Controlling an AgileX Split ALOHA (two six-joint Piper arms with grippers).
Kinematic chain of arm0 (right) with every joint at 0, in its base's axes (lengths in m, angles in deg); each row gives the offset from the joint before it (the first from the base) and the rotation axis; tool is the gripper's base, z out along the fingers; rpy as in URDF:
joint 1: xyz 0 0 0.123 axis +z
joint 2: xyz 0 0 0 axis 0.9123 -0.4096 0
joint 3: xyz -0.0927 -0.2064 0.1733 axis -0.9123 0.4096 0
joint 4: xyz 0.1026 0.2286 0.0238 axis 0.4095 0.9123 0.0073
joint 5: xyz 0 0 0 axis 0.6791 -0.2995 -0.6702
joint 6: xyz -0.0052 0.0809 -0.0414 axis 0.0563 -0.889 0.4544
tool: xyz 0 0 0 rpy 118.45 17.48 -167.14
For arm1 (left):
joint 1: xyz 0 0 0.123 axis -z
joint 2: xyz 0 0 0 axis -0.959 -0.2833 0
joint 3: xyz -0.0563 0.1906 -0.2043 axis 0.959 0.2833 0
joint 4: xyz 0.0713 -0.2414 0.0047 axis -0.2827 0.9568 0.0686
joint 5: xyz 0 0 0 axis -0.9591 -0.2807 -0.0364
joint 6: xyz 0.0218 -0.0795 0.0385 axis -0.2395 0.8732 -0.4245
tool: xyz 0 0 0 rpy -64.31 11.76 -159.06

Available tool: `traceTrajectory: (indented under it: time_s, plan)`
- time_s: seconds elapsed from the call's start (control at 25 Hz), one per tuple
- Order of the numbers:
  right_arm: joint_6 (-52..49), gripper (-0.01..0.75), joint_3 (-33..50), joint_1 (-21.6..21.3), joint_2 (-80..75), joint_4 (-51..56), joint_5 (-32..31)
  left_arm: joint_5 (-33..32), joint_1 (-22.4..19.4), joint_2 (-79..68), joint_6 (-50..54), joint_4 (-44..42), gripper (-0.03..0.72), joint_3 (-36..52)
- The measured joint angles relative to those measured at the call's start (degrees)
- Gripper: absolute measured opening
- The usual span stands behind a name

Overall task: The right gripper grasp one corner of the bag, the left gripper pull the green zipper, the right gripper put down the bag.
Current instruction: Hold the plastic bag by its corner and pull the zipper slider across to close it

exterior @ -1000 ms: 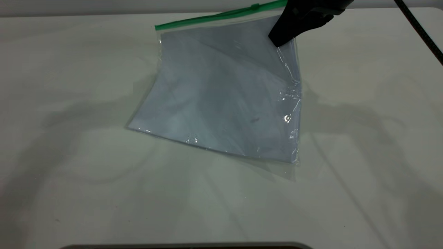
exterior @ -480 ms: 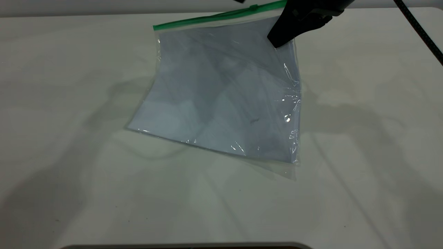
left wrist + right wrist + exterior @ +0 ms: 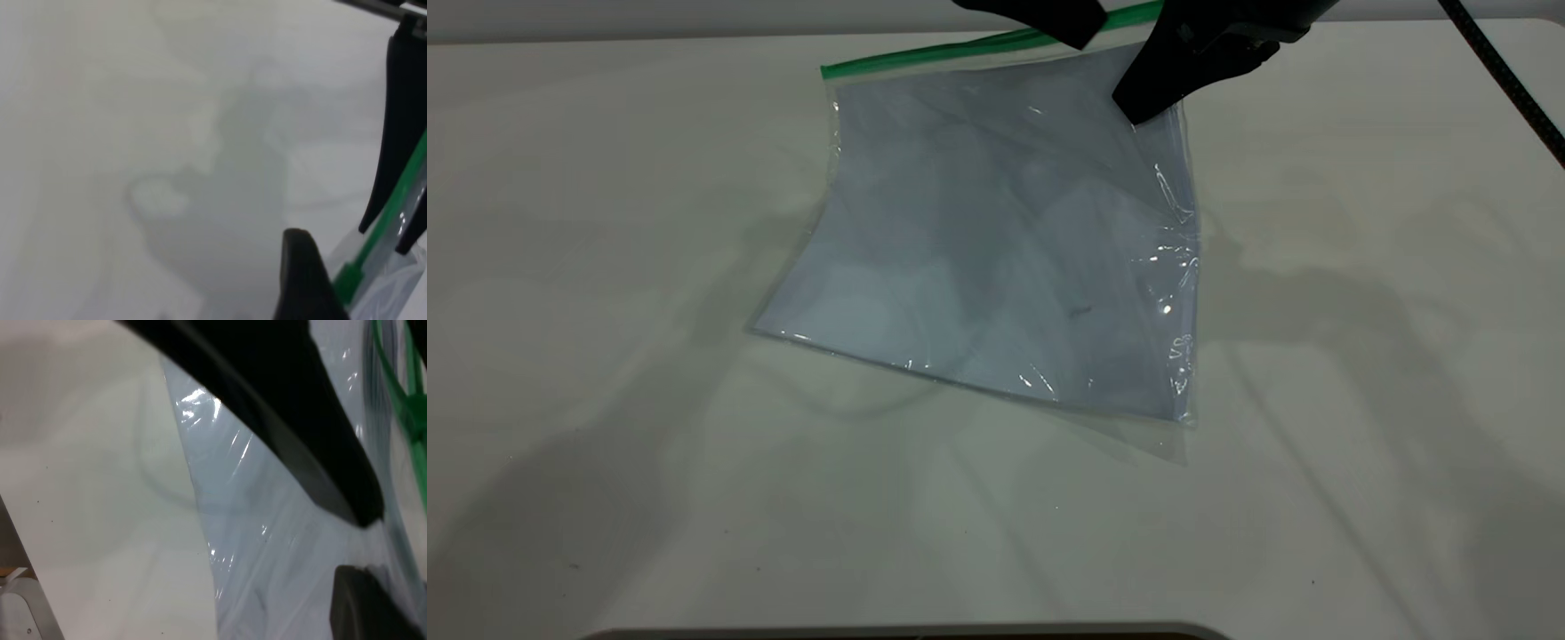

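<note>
pale, off-white table [image 3: 605,356] fills the exterior view, crossed by soft grey shadows. a clear plastic bag [image 3: 996,240] holding white paper is seen at the centre and toward twelve o'clock. its far edge is lifted off the table while its near edge, toward six o'clock, rests on the surface, so the sheet slopes down toward the viewer. a thin green zipper [image 3: 943,53] runs along the raised far edge, from about eleven o'clock toward one o'clock.

the right gripper [image 3: 1138,111] is seen at about one o'clock, its black fingers closed on the bag's far right corner just below the green strip. in the right wrist view the plastic is pinched between the two dark fingers [image 3: 313,447], with the green strip [image 3: 400,400] just beside them. the corner appears to be held up so that the zipper edge is kept taut and clear of the table, which would give the slider something to be pulled against.

the left gripper [image 3: 1080,31] is seen at twelve o'clock, partly cut off by the frame, its tip lying over the green strip close beside the right gripper. in the left wrist view its fingers [image 3: 400,133] are parted, with the green strip [image 3: 387,220] passing between them; nothing is gripped yet. the small slider is not clearly made out. the zipper pull is judged to be about to begin.
</note>
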Motion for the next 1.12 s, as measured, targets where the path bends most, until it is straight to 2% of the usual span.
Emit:
traceTrajectory:
  time_s: [0.4,0.64,0.76,1.12]
  plan:
    - [0.05,0.034,0.00,0.00,-0.05,0.01,-0.18,3.51,0.71,-0.34,0.08,0.00,0.308,0.00]
    - [0.00,0.034,0.00,0.00,-0.05,0.08,0.02,4.56,0.71,-0.34,-0.06,-0.14,0.129,0.00]
    - [0.00,0.034,0.00,0.00,-0.05,0.08,0.36,4.99,0.71,-0.34,-0.12,-0.33,0.070,0.00]
    - [0.37,0.034,-0.09,-1.35,-0.11,2.27,0.16,7.71,0.84,-0.34,-0.16,-2.49,0.057,-0.11]
